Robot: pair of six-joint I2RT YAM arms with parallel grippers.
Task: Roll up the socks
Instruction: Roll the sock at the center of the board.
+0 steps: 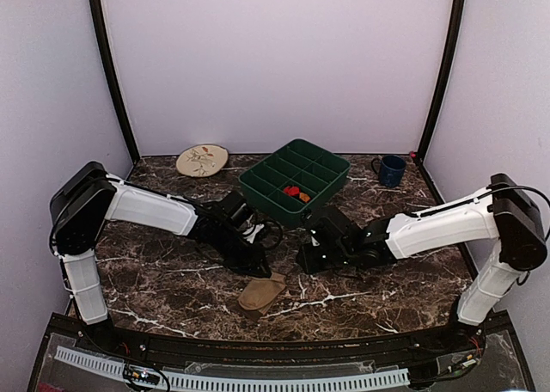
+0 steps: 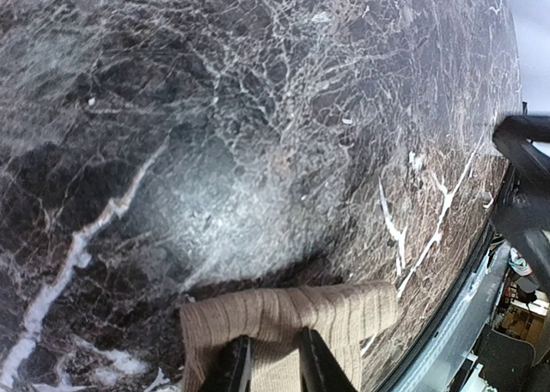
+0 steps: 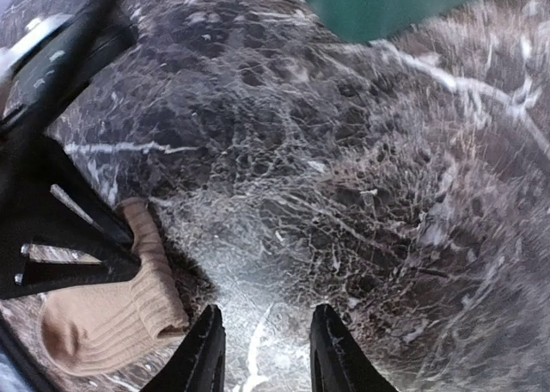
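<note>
Though seemingly half done, not yet finished: red-orange patch in one compartment of green tray [image 1: 320, 164], probably argyle sock [image 1: 296, 192] already bundled and stowed. Tan sock [image 1: 262, 293] slack and unrolled on marble surface [image 1: 163, 280] near front edge. Left tool [image 2: 271, 345] right at tan sock, nearly closed, with fabric in the slit; clamped or merely over it, cannot tell. Right tool [image 3: 268, 349] spread apart, holding nothing, over bare stone just beside. Left to do: rolling tan sock. Plate [image 1: 202, 160] and blue mug [image 1: 391, 170] well apart at back, no hindrance; tray close behind both tools, likely crowding any lift.
</note>
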